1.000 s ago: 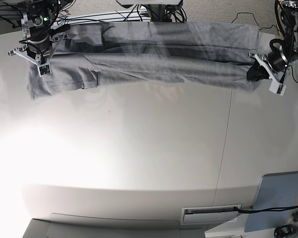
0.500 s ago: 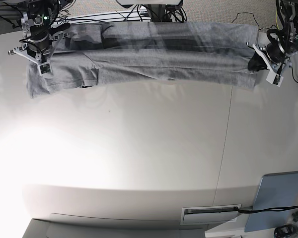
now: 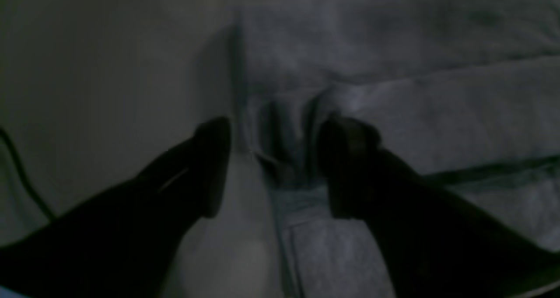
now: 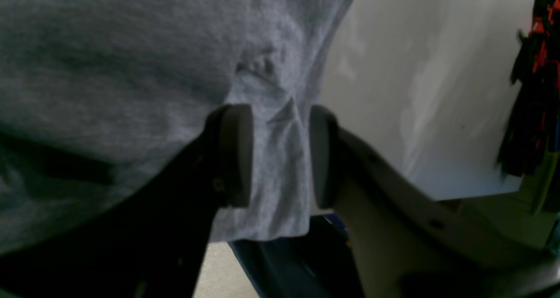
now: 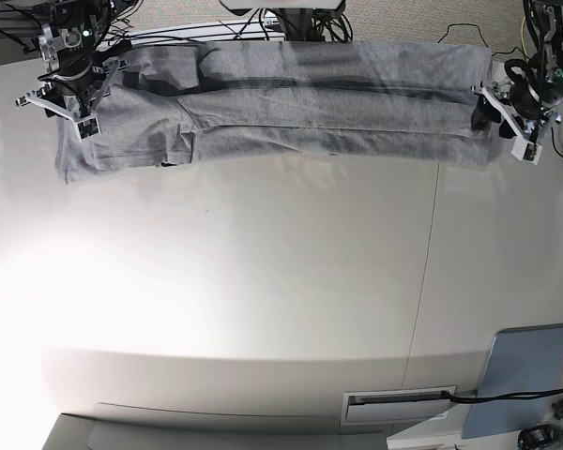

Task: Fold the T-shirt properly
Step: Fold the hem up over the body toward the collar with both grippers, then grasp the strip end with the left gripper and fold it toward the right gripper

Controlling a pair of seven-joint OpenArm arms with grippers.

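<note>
The heather-grey T-shirt [image 5: 300,108] lies stretched in a long band along the table's far edge, folded lengthwise, plain side up. My left gripper [image 5: 503,114] is at the shirt's right end. In the left wrist view [image 3: 278,166] its dark fingers stand apart with a puckered bit of shirt [image 3: 437,114] between them. My right gripper [image 5: 75,98] is at the shirt's left end, by the sleeve. In the right wrist view [image 4: 280,158] its pads stand apart, with a loose fold of shirt [image 4: 109,70] in the gap.
The white table [image 5: 263,281] has a seam [image 5: 427,272] running front to back. A blue-grey panel [image 5: 530,375] and a slotted plate [image 5: 399,405] sit at the front right. Cables [image 5: 263,23] lie beyond the far edge.
Both grippers have stayed almost where they were. The shirt now lies flatter and narrower, and the jaws have opened off the cloth.
</note>
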